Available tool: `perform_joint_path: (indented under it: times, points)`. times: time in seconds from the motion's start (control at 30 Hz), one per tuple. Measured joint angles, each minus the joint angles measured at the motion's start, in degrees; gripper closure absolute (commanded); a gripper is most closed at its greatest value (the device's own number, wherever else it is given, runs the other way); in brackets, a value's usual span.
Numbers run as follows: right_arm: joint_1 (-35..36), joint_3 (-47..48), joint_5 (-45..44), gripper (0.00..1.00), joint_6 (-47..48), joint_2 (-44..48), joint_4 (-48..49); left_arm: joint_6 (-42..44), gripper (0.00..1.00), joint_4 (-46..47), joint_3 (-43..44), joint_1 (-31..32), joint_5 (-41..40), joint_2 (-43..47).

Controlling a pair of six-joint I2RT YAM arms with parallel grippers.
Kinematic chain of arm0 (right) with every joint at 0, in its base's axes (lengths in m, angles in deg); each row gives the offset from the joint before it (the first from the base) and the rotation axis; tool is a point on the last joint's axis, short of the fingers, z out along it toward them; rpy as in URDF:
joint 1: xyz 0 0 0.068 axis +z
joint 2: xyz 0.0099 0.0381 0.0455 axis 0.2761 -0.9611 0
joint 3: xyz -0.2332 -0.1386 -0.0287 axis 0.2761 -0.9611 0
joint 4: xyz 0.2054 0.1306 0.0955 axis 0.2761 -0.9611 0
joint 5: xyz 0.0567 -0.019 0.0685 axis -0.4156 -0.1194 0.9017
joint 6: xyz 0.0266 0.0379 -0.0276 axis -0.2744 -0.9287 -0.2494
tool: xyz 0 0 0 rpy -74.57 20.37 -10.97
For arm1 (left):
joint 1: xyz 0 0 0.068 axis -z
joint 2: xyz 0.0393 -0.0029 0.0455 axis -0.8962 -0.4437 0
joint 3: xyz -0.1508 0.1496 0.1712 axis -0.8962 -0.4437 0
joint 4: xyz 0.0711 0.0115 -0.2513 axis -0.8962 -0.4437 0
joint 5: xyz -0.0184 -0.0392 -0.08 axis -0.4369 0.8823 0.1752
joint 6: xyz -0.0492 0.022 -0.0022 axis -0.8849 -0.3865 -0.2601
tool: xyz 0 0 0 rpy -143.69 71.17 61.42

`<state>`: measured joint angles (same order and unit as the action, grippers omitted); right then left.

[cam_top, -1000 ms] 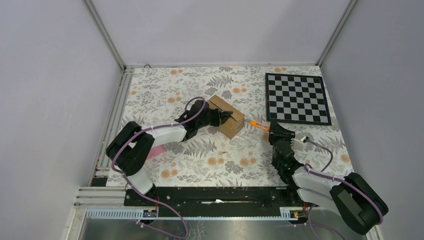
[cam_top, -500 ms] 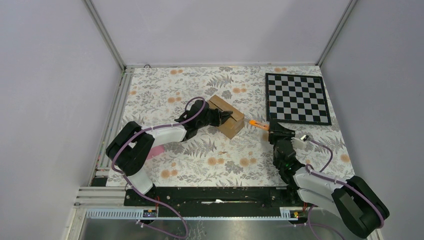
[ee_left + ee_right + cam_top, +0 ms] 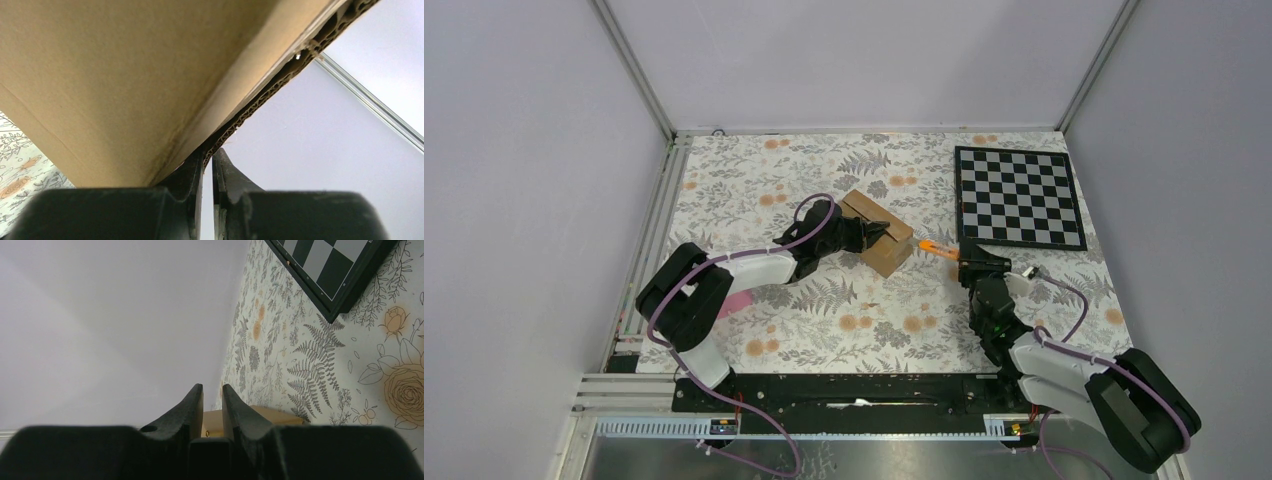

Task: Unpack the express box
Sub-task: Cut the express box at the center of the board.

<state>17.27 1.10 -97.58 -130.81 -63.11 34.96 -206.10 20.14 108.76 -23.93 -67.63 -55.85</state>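
Nearest us in the top view, both arms are bolted at the near edge of the floral counter. The left arm stretches in toward the middle and the right arm comes up from the near right corner. A pink wedge lies on the counter just beside the left arm's base, partly hidden by it. Further in, the right claw is held well above the counter, jaws narrow, closed on a slim orange-and-black cutter. The cutter's orange end sticks out of the claw toward the box and stays apart from it. In the right wrist view we see that claw's fingers nearly together with a thin gap at the tips and a corner of brown carton beyond them. The grip itself is not clear there. Next out, the express box rests on the counter near the middle, turned at an angle to the counter edges, between the two claws. The left claw lies over its top, jaws all but closed, pinching the box's cardboard edge. In the left wrist view we see the corrugated edge run right into the fingertips, with brown cardboard filling the upper left. Farthest out, a black-and-white chessboard lies flat at the far right corner, well apart from the box.
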Motion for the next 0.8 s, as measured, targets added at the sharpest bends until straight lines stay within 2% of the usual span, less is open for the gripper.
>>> perform_joint_path:
  times: [0.8]
  points:
    - [0.0,0.1,0.4,1.00,-0.1,-0.2,0.5,0.0,1.00,0.6,0.0,0.0,0.1,-0.2]
